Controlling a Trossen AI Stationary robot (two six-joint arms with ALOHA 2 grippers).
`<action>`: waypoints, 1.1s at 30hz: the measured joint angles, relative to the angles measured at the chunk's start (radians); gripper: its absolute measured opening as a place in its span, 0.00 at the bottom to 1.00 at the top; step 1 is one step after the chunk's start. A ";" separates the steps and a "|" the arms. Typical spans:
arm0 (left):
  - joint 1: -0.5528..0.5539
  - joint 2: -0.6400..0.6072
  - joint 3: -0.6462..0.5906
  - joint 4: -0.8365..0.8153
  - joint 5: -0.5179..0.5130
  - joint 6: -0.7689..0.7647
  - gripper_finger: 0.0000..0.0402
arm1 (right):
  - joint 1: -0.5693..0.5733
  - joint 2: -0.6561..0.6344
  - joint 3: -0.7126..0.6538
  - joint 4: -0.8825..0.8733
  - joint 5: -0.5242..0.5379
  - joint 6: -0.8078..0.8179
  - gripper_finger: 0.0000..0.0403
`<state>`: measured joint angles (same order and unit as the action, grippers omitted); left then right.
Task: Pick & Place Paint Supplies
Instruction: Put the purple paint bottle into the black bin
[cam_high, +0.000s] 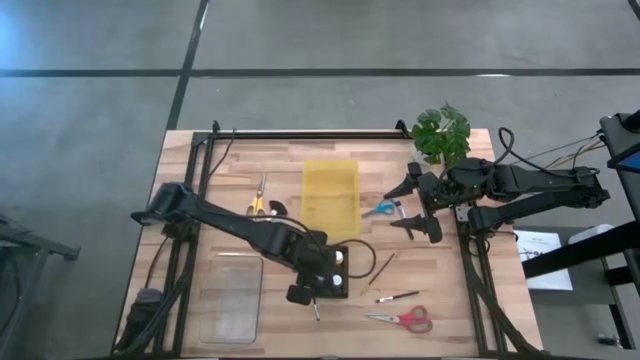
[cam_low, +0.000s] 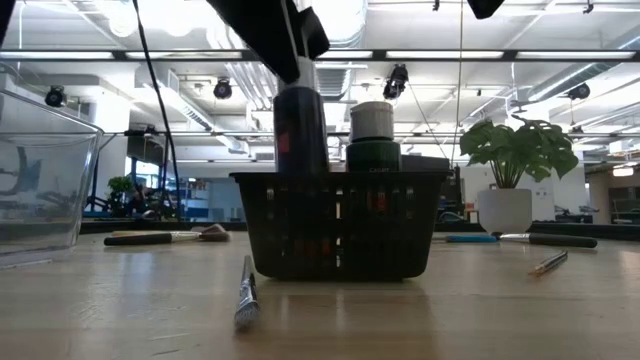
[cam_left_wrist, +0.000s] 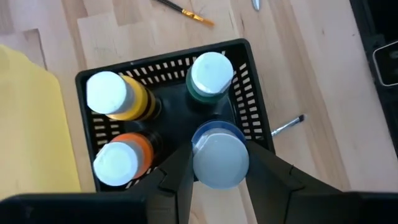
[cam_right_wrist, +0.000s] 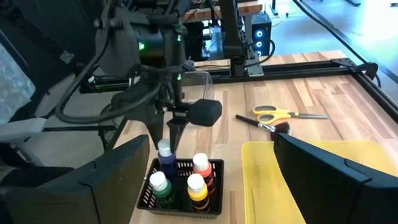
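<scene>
Four white-capped paint bottles are in the small black slotted plastic basket (cam_left_wrist: 249, 124), leaving some free room inside; the left gripper (cam_left_wrist: 217, 180) is clamping the blue bottle (cam_left_wrist: 219, 155) at the corner directly beneath it, its fingers (cam_left_wrist: 174, 180) pressing both sides of the cap. Just beyond the gripper are standing the green bottle (cam_left_wrist: 210, 78), the yellow bottle (cam_left_wrist: 115, 96) and the orange bottle (cam_left_wrist: 121, 162), the green one apart from the other two.

The high view is showing the open wood around the basket: a thin dark-handled paintbrush (cam_high: 397, 297) and red-handled scissors (cam_high: 403, 319) are lying off to the gripper's side, and a clear plastic tub (cam_high: 231, 300) is sitting on the other side. The low view is showing another thin brush (cam_low: 246, 290) lying in front of the basket. The right gripper (cam_high: 418, 205) is waiting spread open well apart, near a potted green plant (cam_high: 441, 133).
</scene>
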<state>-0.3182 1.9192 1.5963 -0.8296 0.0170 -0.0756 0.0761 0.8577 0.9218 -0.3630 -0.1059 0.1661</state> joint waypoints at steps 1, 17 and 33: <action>0.000 0.005 0.000 0.000 0.000 0.002 0.30 | 0.000 0.000 0.000 0.000 0.000 -0.002 0.85; 0.000 0.067 0.000 0.025 0.001 0.034 0.30 | 0.000 0.000 -0.003 0.000 -0.008 -0.009 0.85; 0.001 0.068 0.000 0.026 0.001 0.042 0.58 | 0.000 0.001 -0.014 0.000 -0.012 -0.009 0.85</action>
<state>-0.3176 1.9875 1.5959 -0.8036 0.0181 -0.0339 0.0765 0.8585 0.9081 -0.3630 -0.1180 0.1574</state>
